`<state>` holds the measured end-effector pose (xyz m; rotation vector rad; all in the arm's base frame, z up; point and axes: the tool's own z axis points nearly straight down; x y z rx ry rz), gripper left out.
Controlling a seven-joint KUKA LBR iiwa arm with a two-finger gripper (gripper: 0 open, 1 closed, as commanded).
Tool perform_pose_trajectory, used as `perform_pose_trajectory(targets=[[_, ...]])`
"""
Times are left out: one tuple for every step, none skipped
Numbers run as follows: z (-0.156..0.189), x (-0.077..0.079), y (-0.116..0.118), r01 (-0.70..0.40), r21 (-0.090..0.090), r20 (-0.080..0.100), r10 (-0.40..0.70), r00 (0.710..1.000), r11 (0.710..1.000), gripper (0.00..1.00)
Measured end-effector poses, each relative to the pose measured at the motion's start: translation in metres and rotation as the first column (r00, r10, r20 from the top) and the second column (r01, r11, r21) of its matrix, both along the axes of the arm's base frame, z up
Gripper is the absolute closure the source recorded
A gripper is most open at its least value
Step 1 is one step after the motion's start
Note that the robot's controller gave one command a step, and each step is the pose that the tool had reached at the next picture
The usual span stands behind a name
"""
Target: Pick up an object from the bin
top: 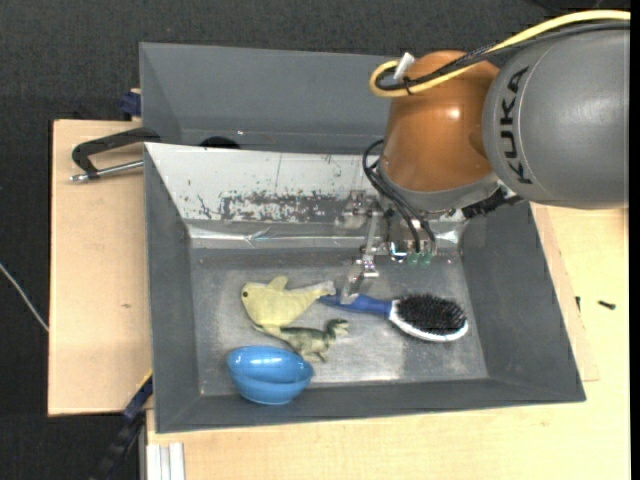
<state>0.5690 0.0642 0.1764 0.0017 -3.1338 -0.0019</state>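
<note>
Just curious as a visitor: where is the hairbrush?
The hairbrush lies on the bin floor, right of centre in the camera view, its blue handle pointing left toward the yellow toy, with the gripper at its tip.

yellow toy whale (275, 303) touching small green dinosaur (318, 338); blue bowl (268, 373) nearby.

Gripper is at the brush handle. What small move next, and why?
Probably ease straight down a little: the gripper hangs over the blue handle end of the hairbrush, close beside the yellow toy fish, and nothing shows held yet.
</note>
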Motion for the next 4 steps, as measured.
perform_pose_trajectory(targets=[[-0.102,-0.010,-0.003,-0.279,-0.003,0.003,0.279,0.960,0.960,0.00],[-0.099,-0.007,-0.001,-0.279,-0.002,0.015,0.279,0.960,0.960,1.00],[0.059,0.003,-0.015,-0.305,-0.004,0.024,0.305,0.952,0.952,1.00],[0.009,-0.010,-0.019,-0.309,0.001,0.005,0.309,0.951,0.951,1.00]])
